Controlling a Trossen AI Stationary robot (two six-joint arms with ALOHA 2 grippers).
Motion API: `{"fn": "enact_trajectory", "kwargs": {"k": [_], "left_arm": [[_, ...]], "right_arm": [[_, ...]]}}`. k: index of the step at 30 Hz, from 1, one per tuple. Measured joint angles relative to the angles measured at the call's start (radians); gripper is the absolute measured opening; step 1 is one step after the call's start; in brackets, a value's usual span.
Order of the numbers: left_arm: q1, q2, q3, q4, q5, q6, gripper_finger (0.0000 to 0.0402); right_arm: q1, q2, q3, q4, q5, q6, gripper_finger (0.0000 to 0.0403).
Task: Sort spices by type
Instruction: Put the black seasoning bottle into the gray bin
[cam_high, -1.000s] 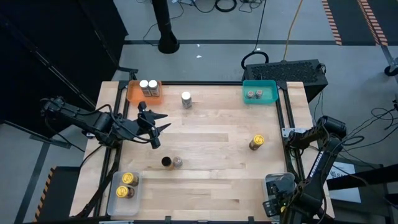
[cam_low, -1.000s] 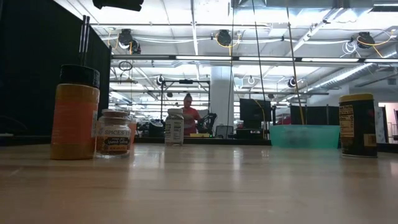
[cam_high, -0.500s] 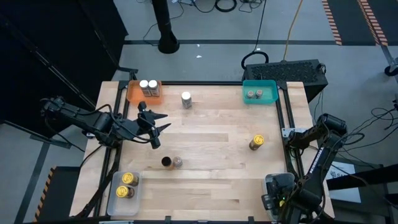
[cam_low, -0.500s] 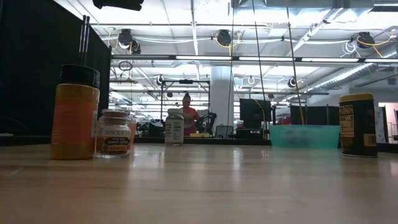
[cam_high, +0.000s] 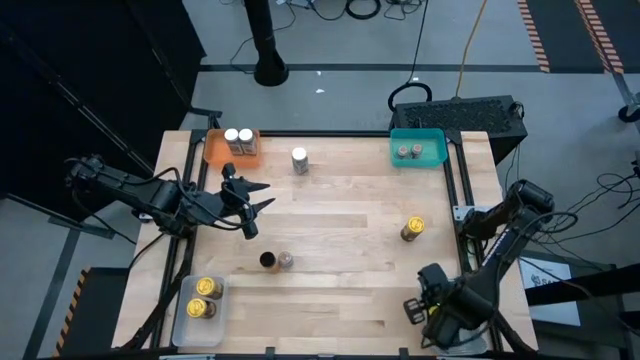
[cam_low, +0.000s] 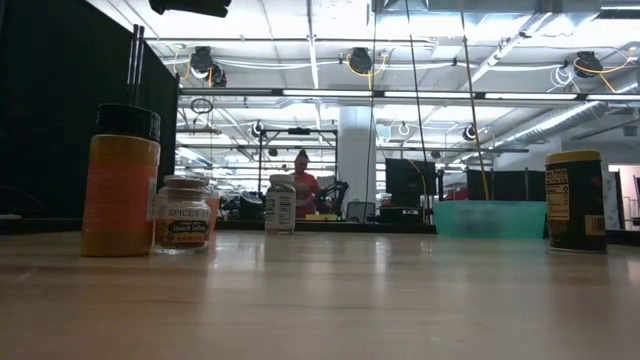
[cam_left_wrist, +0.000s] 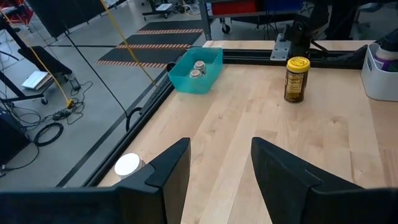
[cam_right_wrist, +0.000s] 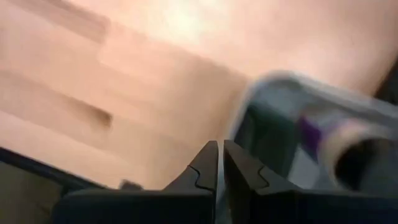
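Orange tray (cam_high: 219, 152): two white-topped jars (cam_high: 238, 136). Teal tray (cam_high: 430, 143): two grey-lidded jars (cam_high: 408, 151). Clear tray (cam_high: 183, 315): two yellow jars (cam_high: 203, 298). Your right tool (cam_right_wrist: 217, 163), now fingers together, has swung inward over the worktop (cam_high: 340, 210); left tool (cam_high: 250, 193) unchanged, parted, empty.

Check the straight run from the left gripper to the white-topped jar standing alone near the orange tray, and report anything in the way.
Nothing visible does. The left gripper hangs open over bare table, and the lone white-topped jar stands apart beyond it. The orange tray sits off to one side.
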Motion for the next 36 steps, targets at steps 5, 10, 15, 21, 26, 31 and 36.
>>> {"fn": "enact_trajectory", "kwargs": {"k": [5,10,15,21,26,31,36], "left_arm": [[0.000,0.000,0.000,0.000,0.011,-0.001,0.0175],[0.000,0.008,0.000,0.001,0.070,-0.044,0.0175],[-0.011,0.044,0.000,0.015,0.118,-0.054,0.0175],[-0.039,0.113,0.000,0.121,0.121,-0.053,0.0175],[-0.065,0.146,0.000,0.131,0.140,-0.053,0.0175],[-0.119,0.174,0.000,0.134,0.206,-0.054,0.0175],[-0.181,0.199,0.000,0.121,0.268,-0.131,0.0175]], "right_arm": [[-0.095,-0.004,0.000,-0.003,0.061,-0.165,0.0009],[-0.212,-0.010,0.000,-0.017,0.087,-0.374,0.0003],[-0.331,-0.013,-0.001,-0.119,0.126,-0.559,0.0001],[-0.466,-0.060,-0.001,-0.276,0.156,-0.683,0.0001],[-0.557,-0.127,-0.001,-0.315,0.161,-0.748,0.0001],[-0.634,-0.181,-0.001,-0.315,0.205,-0.800,0.0000],[-0.684,-0.196,-0.002,-0.271,0.321,-0.886,0.0000]]}}
